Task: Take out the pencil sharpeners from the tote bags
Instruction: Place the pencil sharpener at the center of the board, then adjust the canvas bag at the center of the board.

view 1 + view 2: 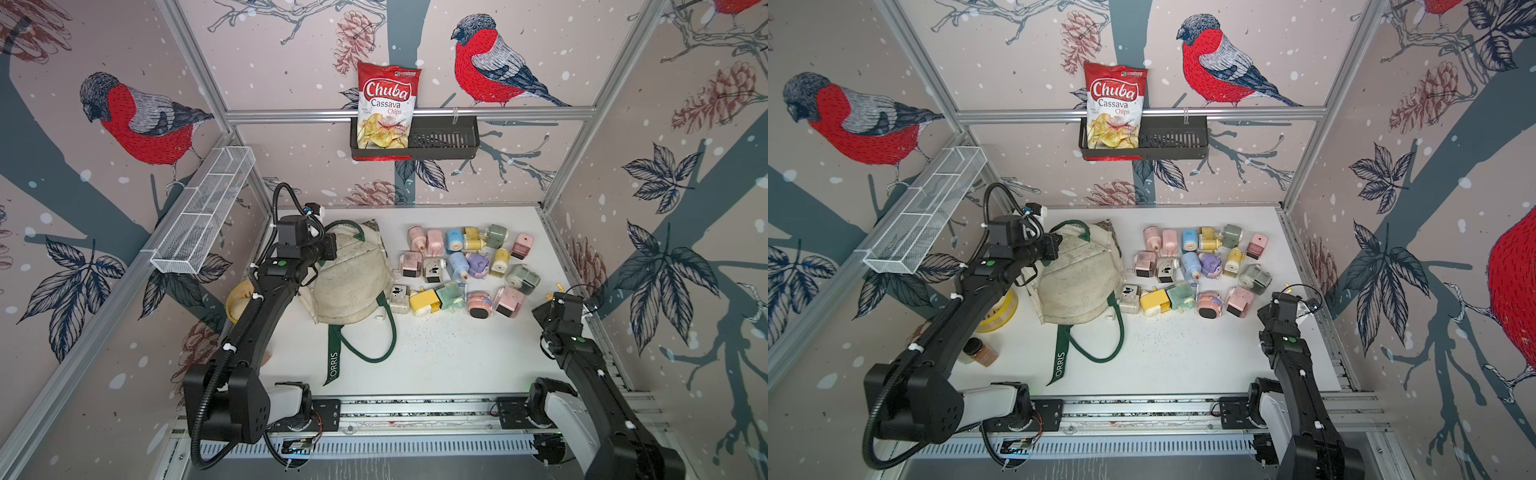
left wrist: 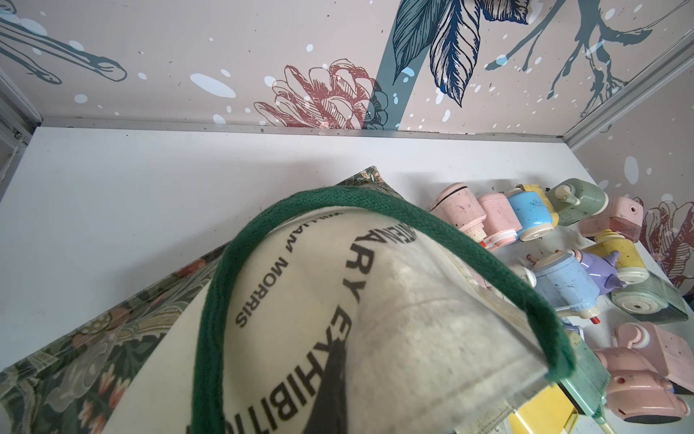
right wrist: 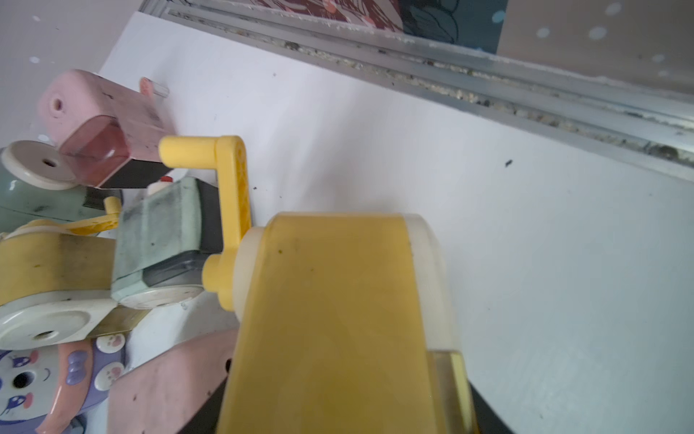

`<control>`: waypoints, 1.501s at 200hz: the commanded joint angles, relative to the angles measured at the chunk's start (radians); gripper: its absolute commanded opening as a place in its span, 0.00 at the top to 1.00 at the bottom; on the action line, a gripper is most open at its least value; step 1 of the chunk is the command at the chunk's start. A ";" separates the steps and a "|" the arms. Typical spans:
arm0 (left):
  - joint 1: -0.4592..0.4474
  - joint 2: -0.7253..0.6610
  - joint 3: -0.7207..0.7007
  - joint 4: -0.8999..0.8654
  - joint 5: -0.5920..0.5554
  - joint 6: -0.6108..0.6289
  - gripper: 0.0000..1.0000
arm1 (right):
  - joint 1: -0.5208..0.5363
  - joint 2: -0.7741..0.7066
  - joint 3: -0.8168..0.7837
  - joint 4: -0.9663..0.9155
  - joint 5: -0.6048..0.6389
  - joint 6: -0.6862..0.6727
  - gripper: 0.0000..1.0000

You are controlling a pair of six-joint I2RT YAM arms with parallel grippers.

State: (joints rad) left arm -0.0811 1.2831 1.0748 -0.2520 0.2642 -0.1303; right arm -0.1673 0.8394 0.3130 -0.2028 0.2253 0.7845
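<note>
Pastel plastic: seventeen pencil sharpeners (image 1: 458,265) are out on the table (image 1: 436,357), and an eighteenth is in the right gripper (image 1: 557,296).

The seventeen lie in three loose rows on the right arm's side of the tote bag (image 1: 353,282): six pink, three yellow, three green, two blue, two cream, one purple. The right gripper, jaws part-spread, grips a further yellow sharpener (image 3: 338,319) at the group's near corner. The single cream canvas tote bag sags on the left part of the table, its cloth pinched in the fully closed left gripper (image 1: 331,249). I judge the task nearly done, with the held unit left to set down. Whether the bulging tote hides more cannot be told. One yellow bowl (image 1: 237,305) and one chips bag (image 1: 386,106) stand apart.
</note>
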 commanded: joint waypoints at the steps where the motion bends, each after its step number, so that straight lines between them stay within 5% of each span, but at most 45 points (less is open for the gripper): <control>1: 0.000 0.000 0.009 0.014 0.005 -0.002 1.00 | -0.008 0.044 0.000 0.071 -0.053 0.008 0.57; 63: 0.000 0.011 0.012 0.008 0.001 -0.003 1.00 | -0.009 0.187 -0.005 0.119 -0.096 0.015 0.52; 141: 0.000 0.010 0.011 0.005 -0.009 -0.002 1.00 | 0.008 0.234 0.010 0.132 -0.140 -0.009 0.14; 217: -0.001 0.015 0.016 -0.002 -0.015 -0.005 1.00 | 0.071 0.047 0.182 -0.049 0.016 -0.074 0.12; 248: 0.000 0.013 0.019 -0.008 -0.019 -0.005 1.00 | 0.248 -0.010 0.276 -0.058 0.002 -0.061 0.17; 300: 0.000 0.010 0.018 -0.010 -0.032 -0.005 1.00 | 0.930 0.204 0.417 0.071 0.054 0.114 0.16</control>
State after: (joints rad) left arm -0.0814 1.2957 1.0874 -0.2600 0.2520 -0.1307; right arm 0.5694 0.9466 0.6827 -0.2092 0.2668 0.7921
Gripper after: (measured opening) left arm 0.057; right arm 0.839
